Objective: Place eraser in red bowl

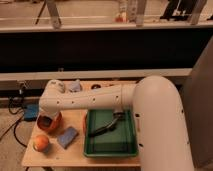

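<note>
The red bowl (pixel 51 123) is small, round and orange-red with a dark inside. It stands on the left part of the wooden table (pixel 77 155). My white arm reaches from the right across the table, and its end with the gripper (pixel 50 102) hangs right over the bowl, hiding the bowl's back rim. The gripper's underside is hidden. A dark shape shows inside the bowl; I cannot tell whether it is the eraser. A blue-grey flat block (pixel 67 136) lies just to the front right of the bowl.
An orange ball (pixel 41 143) lies at the table's front left. A green rectangular tray (pixel 129 150) with a dark utensil (pixel 106 127) in it stands to the right. A pale bluish object (pixel 75 86) sits behind the arm. A dark wall runs behind the table.
</note>
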`<state>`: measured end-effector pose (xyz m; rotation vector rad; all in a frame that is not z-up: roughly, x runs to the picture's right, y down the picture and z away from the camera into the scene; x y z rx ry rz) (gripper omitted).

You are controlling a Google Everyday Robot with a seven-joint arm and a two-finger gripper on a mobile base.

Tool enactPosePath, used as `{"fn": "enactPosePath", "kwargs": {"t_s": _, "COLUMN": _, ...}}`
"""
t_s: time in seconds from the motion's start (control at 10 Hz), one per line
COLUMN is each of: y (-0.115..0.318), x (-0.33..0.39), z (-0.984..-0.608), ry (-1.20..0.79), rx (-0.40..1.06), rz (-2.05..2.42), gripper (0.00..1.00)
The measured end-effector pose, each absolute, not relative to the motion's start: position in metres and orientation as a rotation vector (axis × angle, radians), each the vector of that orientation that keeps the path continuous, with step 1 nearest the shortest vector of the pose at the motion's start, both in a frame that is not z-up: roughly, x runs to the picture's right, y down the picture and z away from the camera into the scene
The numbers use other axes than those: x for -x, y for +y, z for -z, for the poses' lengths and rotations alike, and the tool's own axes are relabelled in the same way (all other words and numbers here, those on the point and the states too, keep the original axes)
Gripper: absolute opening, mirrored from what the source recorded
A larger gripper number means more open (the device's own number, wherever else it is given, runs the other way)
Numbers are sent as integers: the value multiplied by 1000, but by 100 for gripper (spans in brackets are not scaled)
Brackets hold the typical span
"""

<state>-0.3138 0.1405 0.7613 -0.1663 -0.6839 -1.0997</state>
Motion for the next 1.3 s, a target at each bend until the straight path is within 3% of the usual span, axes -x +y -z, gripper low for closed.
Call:
{"fn": "enactPosePath", "kwargs": {"t_s": 0.4, "y": 141, "x": 313, "z": -760, "ry": -695, "rx": 159, "rz": 1099, "gripper": 44}}
{"fn": "enactPosePath", "kwargs": {"t_s": 0.7, "y": 141, "x": 312, "z": -759, "ry": -705, "rx": 154, "rz": 1096, "gripper": 46}}
{"fn": "enactPosePath", "kwargs": {"t_s": 0.9, "y": 142, "x": 311, "z": -758, "ry": -713, "rx": 154, "rz": 1095, "gripper": 57}}
{"fn": "enactPosePath", "kwargs": {"t_s": 1.1, "y": 141, "x": 308, "z": -759, "ry": -722, "rx": 148, "rz": 1087, "gripper": 58}}
{"fn": "enactPosePath", "kwargs": {"t_s": 1.3, "y": 143, "x": 309, "z": -756, "ry": -729, "rx": 150, "rz": 1089, "gripper": 67}}
